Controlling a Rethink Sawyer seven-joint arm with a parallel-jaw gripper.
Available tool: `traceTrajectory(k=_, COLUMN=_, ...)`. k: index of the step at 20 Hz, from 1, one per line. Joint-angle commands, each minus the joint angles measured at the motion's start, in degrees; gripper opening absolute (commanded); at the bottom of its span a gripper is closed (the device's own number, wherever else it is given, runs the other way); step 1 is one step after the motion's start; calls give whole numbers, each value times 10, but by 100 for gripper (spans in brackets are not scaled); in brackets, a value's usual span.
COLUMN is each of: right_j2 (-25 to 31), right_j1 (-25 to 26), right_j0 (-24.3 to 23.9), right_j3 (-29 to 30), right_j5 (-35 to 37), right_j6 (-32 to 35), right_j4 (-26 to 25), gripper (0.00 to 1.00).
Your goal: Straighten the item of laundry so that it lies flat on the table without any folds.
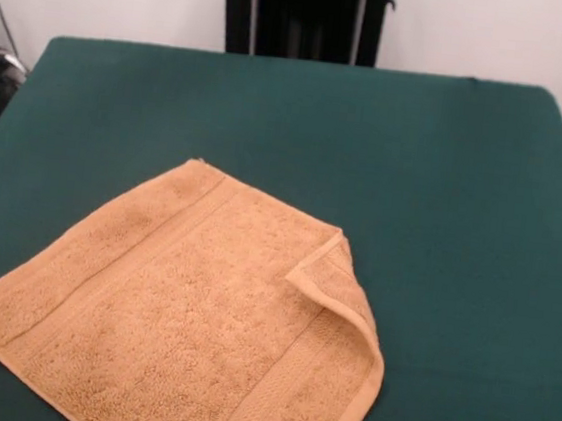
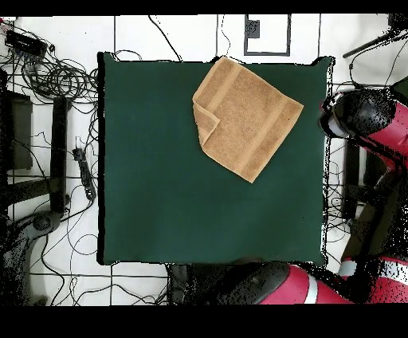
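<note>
Small square orange-tan terry towel on the large dark green felt-covered table, one corner folded over onto itself – woven border bands showing, red and black arm drawn back beside the table – gripper out of sight in the front view only

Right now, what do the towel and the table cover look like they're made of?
Towel: looks like orange-tan terry cloth, with a nubby looped pile and flatter woven bands near two edges. Table cover: plain dark green, matte, no sheen or visible weave, so probably felt-like fabric.

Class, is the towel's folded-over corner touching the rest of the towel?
Touching. The front view shows the folded corner lying on the towel, no gap visible.
</note>
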Motion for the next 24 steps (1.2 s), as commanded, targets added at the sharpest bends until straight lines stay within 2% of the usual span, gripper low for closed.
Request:
traceTrajectory(k=1, right_j2=123, right_j1=48, right_j0=6, right_j3=-33, right_j5=54, right_j6=-169, right_j4=-35, gripper=100)
traceTrajectory(k=8, right_j2=137, right_j1=57, right_j0=0, right_j3=-68, right_j5=76, right_j6=-158, right_j4=-56, gripper=100)
traceTrajectory(k=13, right_j2=159, right_j1=62, right_j0=0, right_j3=-64, right_j5=64, right_j6=-144, right_j4=-55, gripper=100)
traceTrajectory(k=17, right_j2=161, right_j1=59, right_j0=25, right_j3=-52, right_j5=87, right_j6=-94, right_j4=-44, gripper=100)
traceTrajectory(k=21, right_j2=151, right_j1=47, right_j0=49, right_j3=-15, right_j5=46, right_j6=-36, right_j4=-42, gripper=100)
traceTrajectory(k=24, right_j2=158, right_j1=69, right_j0=59, right_j3=-28, right_j5=26, right_j6=-13, right_j4=-39, gripper=100)
